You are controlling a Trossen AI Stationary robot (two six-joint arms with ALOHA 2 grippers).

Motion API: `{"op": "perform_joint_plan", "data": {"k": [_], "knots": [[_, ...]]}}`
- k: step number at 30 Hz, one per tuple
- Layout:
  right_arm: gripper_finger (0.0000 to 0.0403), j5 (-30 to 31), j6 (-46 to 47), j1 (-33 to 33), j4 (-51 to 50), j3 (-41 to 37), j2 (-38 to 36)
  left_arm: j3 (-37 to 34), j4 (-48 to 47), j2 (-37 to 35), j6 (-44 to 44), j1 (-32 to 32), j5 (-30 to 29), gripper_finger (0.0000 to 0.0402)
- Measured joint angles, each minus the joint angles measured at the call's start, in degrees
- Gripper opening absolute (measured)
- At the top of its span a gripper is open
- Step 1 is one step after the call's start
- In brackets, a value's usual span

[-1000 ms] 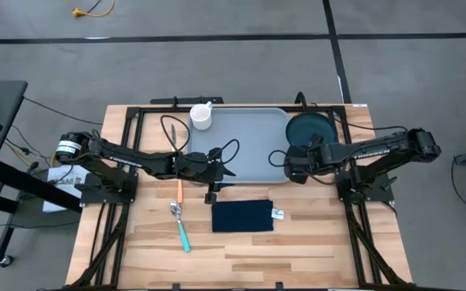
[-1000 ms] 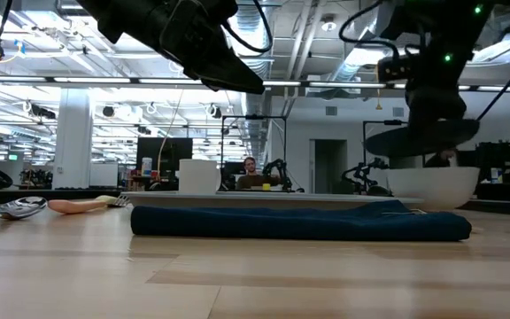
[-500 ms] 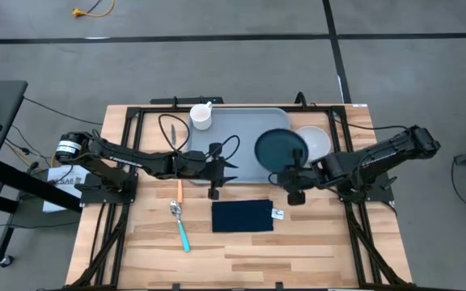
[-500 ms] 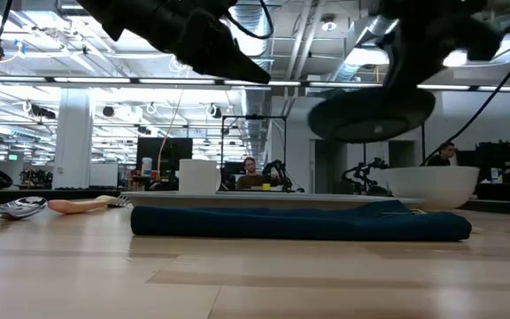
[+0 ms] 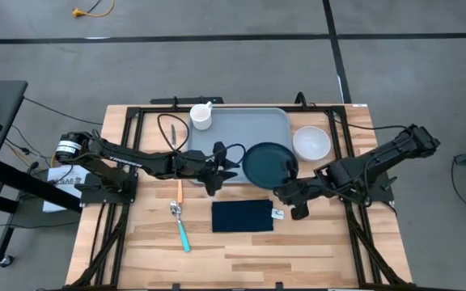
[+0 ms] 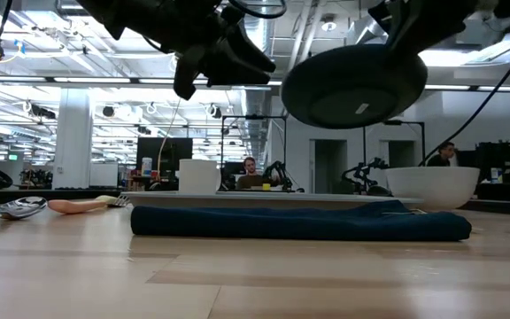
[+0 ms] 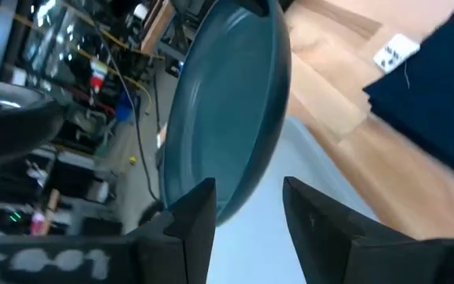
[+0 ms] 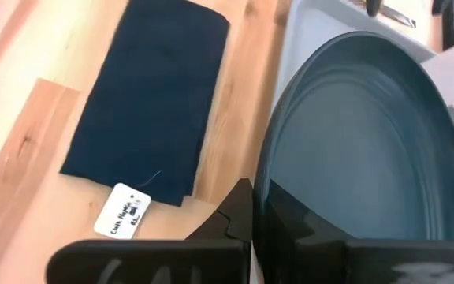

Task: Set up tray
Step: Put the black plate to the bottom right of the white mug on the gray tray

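Observation:
The grey-blue tray (image 5: pixel 233 133) lies flat at the table's far middle. My right gripper (image 5: pixel 288 181) is shut on the round dark teal plate (image 5: pixel 269 162), which hangs in the air over the tray's near right corner and shows tilted in the low view (image 6: pixel 352 84). My left gripper (image 7: pixel 247 207) is open, just left of the plate's left rim (image 5: pixel 245 164), fingers pointing at it; I cannot tell if they touch. A dark navy napkin (image 5: pixel 243 216) lies flat near the middle. My right gripper pinches the plate's rim (image 8: pixel 260 189) on its near right side between its two fingers, one above the plate and one beneath. The fingers come from the table's right and near side. The plate is lifted clear and tilted.
A white bowl (image 5: pixel 311 142) stands right of the tray. A white cup (image 5: pixel 202 115) stands at the tray's far left corner. An orange-handled utensil (image 5: pixel 180 191) and a teal-handled spoon (image 5: pixel 181 225) lie left of the napkin. Bare wood lies along the near edge.
My right gripper has lifted the plate off the white bowl and carried it left and toward the near edge, over the tray's near right part. The bowl now stands uncovered. The plate has tipped from level to tilted. My left gripper has turned toward the plate.

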Motion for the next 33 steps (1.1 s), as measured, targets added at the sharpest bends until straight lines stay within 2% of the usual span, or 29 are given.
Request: {"op": "perform_joint_plan", "data": {"k": [16, 27, 30, 33], "knots": [[0.0000, -1.1, -5.5, 0.0, 5.2, 0.0, 0.0, 0.0, 0.9, 0.0, 1.8, 0.0, 0.0, 0.0139], [0.0000, -2.3, -5.5, 0.0, 5.4, 0.0, 0.0, 0.0, 0.6, 0.0, 2.0, 0.0, 1.1, 0.0138], [0.0000, -2.3, -5.5, 0.0, 5.4, 0.0, 0.0, 0.0, 0.6, 0.0, 2.2, 0.0, 2.4, 0.0124], [0.0000, -2.3, -5.5, 0.0, 5.4, 0.0, 0.0, 0.0, 0.2, 0.0, 2.2, 0.0, 3.1, 0.0094]]}}
